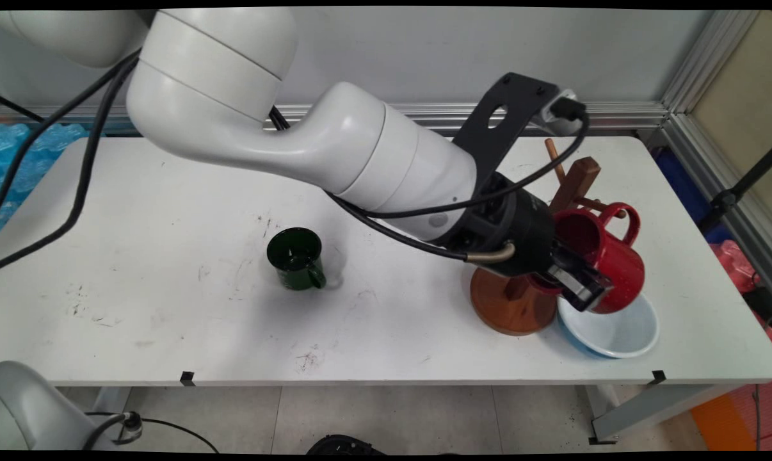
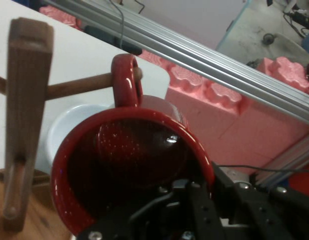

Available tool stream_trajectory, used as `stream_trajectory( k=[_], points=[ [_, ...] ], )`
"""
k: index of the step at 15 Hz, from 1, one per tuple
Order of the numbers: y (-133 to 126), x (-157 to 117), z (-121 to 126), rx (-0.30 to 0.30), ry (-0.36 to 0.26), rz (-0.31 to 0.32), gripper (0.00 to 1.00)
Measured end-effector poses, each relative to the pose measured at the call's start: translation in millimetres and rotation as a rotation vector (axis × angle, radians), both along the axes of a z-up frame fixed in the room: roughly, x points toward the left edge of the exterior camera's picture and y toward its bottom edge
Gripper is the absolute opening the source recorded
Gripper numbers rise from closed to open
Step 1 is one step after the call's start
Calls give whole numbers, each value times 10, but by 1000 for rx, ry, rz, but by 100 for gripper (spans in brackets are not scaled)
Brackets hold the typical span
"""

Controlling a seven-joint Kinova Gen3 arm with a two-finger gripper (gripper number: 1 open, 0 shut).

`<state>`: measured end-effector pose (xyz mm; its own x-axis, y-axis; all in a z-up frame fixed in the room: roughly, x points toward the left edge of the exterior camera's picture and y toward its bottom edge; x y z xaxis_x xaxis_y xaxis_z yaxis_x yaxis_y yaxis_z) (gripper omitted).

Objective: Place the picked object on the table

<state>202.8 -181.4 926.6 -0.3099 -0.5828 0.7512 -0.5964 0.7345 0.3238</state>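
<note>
Tool (image 1: 581,285) clamped on red mug (image 1: 607,256), one finger inside the rim, the other outside on the wall. Mug tilted, mouth facing back along the tool toward the hand camera; in the hand view its dark speckled inside fills the middle. Mug handle (image 2: 126,80) is ringed around a wooden peg (image 2: 77,86) of the mug rack (image 1: 517,301); peg passes through the loop and sticks out just past it. Rack's square upright post (image 2: 25,100) stands just beside the mug, round wooden base right under the tool's wrist. White bowl (image 1: 619,333) with blue outside sits below the mug, touching or just beside the rack base; cannot tell which. Mug hangs above the bowl's rim, apart from it. Green mug (image 1: 296,259) upright on the bench (image 1: 168,307), well to the left of the tool in the main view, handle toward the near edge. Bench surface scuffed with dark marks.
</note>
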Motion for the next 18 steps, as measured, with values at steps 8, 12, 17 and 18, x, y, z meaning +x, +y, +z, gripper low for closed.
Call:
stream_trajectory(
  k=[8,12,17,18],
  points=[
    [132,-160,70,34,39,-18,0],
    [179,-173,80,46,37,-25,0],
    [265,-30,106,63,-30,-56,0],
    [281,-7,117,66,-38,-60,0]
  ],
)
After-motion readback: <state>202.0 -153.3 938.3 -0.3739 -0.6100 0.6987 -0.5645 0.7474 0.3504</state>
